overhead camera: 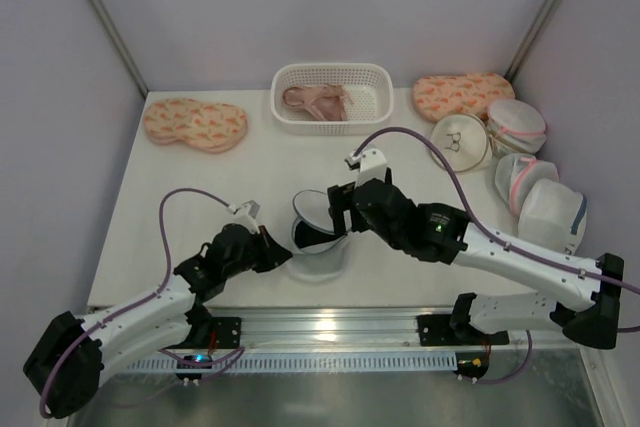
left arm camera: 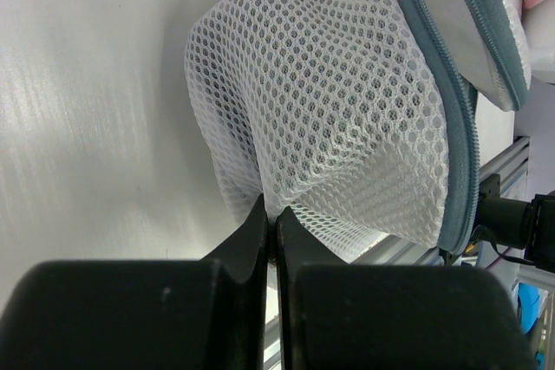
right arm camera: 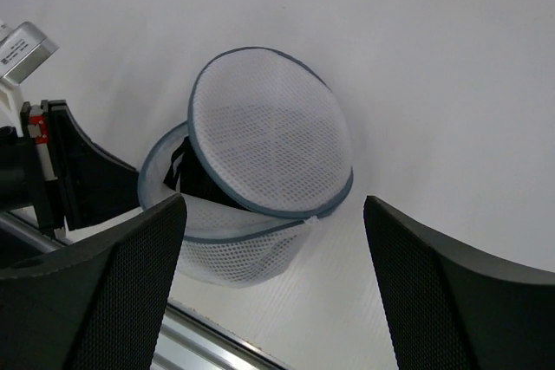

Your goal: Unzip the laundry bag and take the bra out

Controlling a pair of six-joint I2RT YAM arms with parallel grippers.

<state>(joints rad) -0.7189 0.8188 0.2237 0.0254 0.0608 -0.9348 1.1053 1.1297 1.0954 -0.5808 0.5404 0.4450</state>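
Observation:
The laundry bag [overhead camera: 322,259] stands near the table's front edge. It is white mesh with a grey-blue zip rim, unzipped, and its round lid [overhead camera: 311,209] is tipped up. The black bra [right arm camera: 196,182] shows inside the opening, also in the top view [overhead camera: 318,237]. My left gripper [overhead camera: 286,252] is shut on a fold of the bag's mesh wall [left arm camera: 347,127] at its left side; the left wrist view shows this gripper [left arm camera: 270,218] pinching the mesh. My right gripper [overhead camera: 338,213] is open and empty just above the bag's right side; the right wrist view shows this gripper [right arm camera: 273,207] with its jaws wide apart over the bag [right arm camera: 251,244].
A white basket [overhead camera: 375,97] holding a pale pink bra stands at the back. Orange patterned pads lie at back left [overhead camera: 193,123] and back right [overhead camera: 462,94]. A flat round bag [overhead camera: 461,141] and pink-trimmed [overhead camera: 516,125] and blue-trimmed [overhead camera: 553,209] mesh bags sit at right.

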